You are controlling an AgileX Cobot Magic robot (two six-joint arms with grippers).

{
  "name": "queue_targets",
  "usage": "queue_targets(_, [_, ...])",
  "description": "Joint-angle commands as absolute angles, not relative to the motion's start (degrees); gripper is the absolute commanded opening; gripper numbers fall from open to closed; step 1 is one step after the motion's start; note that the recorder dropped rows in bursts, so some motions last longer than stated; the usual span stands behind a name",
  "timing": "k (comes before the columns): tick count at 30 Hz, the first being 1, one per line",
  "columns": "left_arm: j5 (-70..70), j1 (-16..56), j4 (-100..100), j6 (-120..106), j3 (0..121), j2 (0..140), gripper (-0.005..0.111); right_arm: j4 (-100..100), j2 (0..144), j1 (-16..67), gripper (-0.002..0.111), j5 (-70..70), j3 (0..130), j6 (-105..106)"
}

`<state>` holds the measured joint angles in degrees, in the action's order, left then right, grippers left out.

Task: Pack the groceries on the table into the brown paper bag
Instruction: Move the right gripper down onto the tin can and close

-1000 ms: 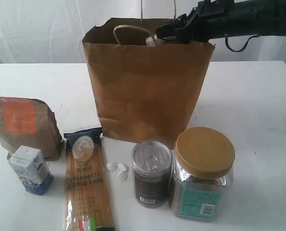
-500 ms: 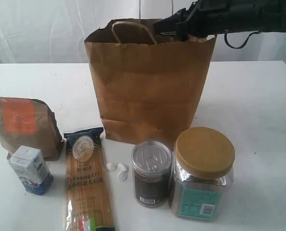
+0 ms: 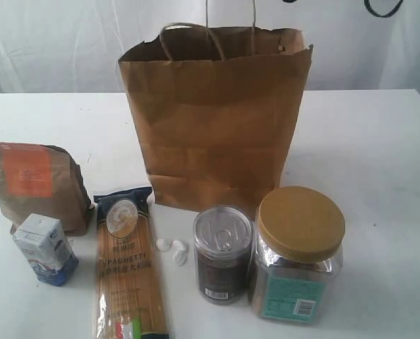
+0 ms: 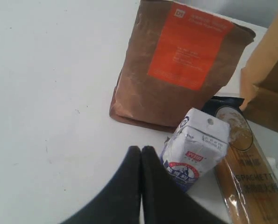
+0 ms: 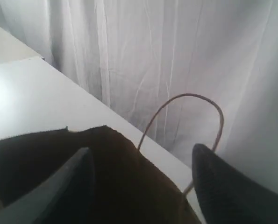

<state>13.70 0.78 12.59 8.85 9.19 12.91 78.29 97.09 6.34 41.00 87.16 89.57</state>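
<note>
The black right arm that reached over the mouth of the tall brown kraft paper bag (image 3: 217, 120) has lifted out of the exterior view. The bag stands upright at the upper centre of that frame, on the white table (image 3: 365, 155). In the right wrist view the right gripper (image 5: 141, 148) hovers above the bag's dark opening, fingers spread and empty, so we judge one item has been dropped in. Five remain in the lower half: the brown pouch with orange label (image 3: 33, 183) and small blue-white carton (image 3: 45, 248) at left, the long spaghetti packet (image 3: 128, 268), then the metal-lidded clear jar (image 3: 224, 254) and tan-lidded clear jar (image 3: 298, 254). The left gripper (image 4: 141, 151), fingers pressed together, is held well above the table, out of the exterior view.
</note>
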Motion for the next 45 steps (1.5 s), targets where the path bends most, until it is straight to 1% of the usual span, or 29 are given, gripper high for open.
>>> queue_targets(1, [10.1, 0.7, 13.2, 9.0, 9.1, 12.7, 0.0, 52.0, 94.2, 5.5, 0.04, 39.2, 87.3, 73.5])
queue_targets(2, [9.4, 0.7, 13.2, 9.0, 9.1, 12.7, 0.0, 38.7, 93.3, 5.3, 0.03, 39.7, 87.3, 60.1])
queue_targets(3, [9.0, 0.7, 13.2, 9.0, 9.1, 12.7, 0.0, 29.0, 92.2, 5.1, 0.022, 41.6, 87.3, 49.0])
queue_targets(4, [8.9, 0.7, 13.2, 9.0, 9.1, 12.7, 0.0, 24.4, 91.7, 5.0, 0.018, 42.6, 87.3, 44.3])
queue_targets(5, [8.9, 0.7, 13.2, 9.0, 9.1, 12.7, 0.0, 18.4, 90.6, 5.0, 0.012, 45.2, 87.3, 38.9])
queue_targets(7, [8.9, 0.7, 13.2, 9.0, 9.1, 12.7, 0.0, 13.2, 88.8, 5.0, 0.007, 51.4, 87.3, 37.8])
queue_targets(8, [8.9, 0.7, 13.2, 9.0, 9.1, 12.7, 0.0, 13.0, 88.4, 5.0, 0.006, 55.4, 87.3, 36.7])
queue_targets(9, [9.0, 0.7, 13.2, 9.0, 9.5, 12.7, 0.0, 13.3, 87.7, 5.0, 0.005, 63.6, 87.3, 35.7])
queue_targets(11, [8.6, 0.7, 13.2, 9.0, 10.0, 12.7, 0.0, 14.3, 87.6, 5.4, 0.004, 70.0, 87.3, 35.8])
queue_targets(14, [8.5, 0.7, 13.2, 9.0, 10.9, 12.7, 0.0, 14.5, 86.8, 6.6, 0.0, 70.0, 86.1, 36.2])
queue_targets(17, [8.6, 0.7, 13.0, 8.8, 12.6, 12.7, 0.0, 14.6, 86.5, 10.3, 0.0, 70.0, 85.8, 36.9])
queue_targets(19, [9.3, 0.7, 13.0, 7.1, 15.2, 11.6, 0.0, 14.6, 86.7, 16.1, 0.0, 70.0, 85.1, 37.5])
queue_targets(20, [10.6, 0.7, 13.0, 4.8, 16.9, 9.7, 0.0, 14.5, 87.6, 20.7, 0.0, 70.0, 84.0, 38.4])
queue_targets(23, [18.9, 0.7, 12.8, 0.0, 19.9, 5.3, 0.0, 12.7, 90.1, 26.9, 0.0, 70.0, 82.6, 39.8])
queue_targets(26, [28.0, 0.7, 12.8, -1.0, 21.1, 0.0, 0.0, 11.3, 92.8, 31.7, 0.0, 70.0, 82.5, 41.2])
queue_targets(29, [29.7, 0.7, 13.2, -2.2, 21.1, 0.0, 0.0, 11.3, 94.2, 35.6, 0.0, 67.4, 82.5, 41.6])
queue_targets(31, [27.0, 0.7, 13.2, -2.8, 19.8, 0.0, 0.0, 11.3, 95.1, 37.6, 0.001, 64.6, 82.5, 42.5])
queue_targets(33, [22.9, 0.7, 13.2, -2.8, 17.9, 0.0, 0.0, 11.7, 96.3, 39.2, 0.005, 64.0, 82.5, 44.5])
queue_targets(35, [19.6, 0.7, 13.4, -2.8, 15.4, 0.0, 0.0, 11.7, 97.8, 40.4, 0.016, 65.4, 82.5, 46.4])
queue_targets(37, [17.5, 0.7, 13.4, -2.8, 13.2, 0.0, 0.0, 11.6, 99.4, 41.2, 0.032, 66.6, 82.5, 46.4])
queue_targets(40, [15.8, 0.7, 13.4, -2.2, 11.8, 0.0, 0.0, 11.5, 101.3, 42.0, 0.061, 66.8, 82.5, 46.4])
queue_targets(42, [16.1, 0.7, 13.4, -2.1, 11.8, 0.0, 0.0, 11.1, 101.8, 42.4, 0.076, 66.6, 82.5, 46.3])
queue_targets(43, [16.1, 0.7, 13.4, -2.1, 11.8, 0.0, 0.0, 10.8, 101.9, 42.7, 0.082, 66.6, 82.5, 46.3])
queue_targets(45, [16.2, 0.7, 13.4, -2.1, 11.8, 0.0, 0.0, 10.4, 101.9, 42.8, 0.086, 66.6, 82.5, 46.3])
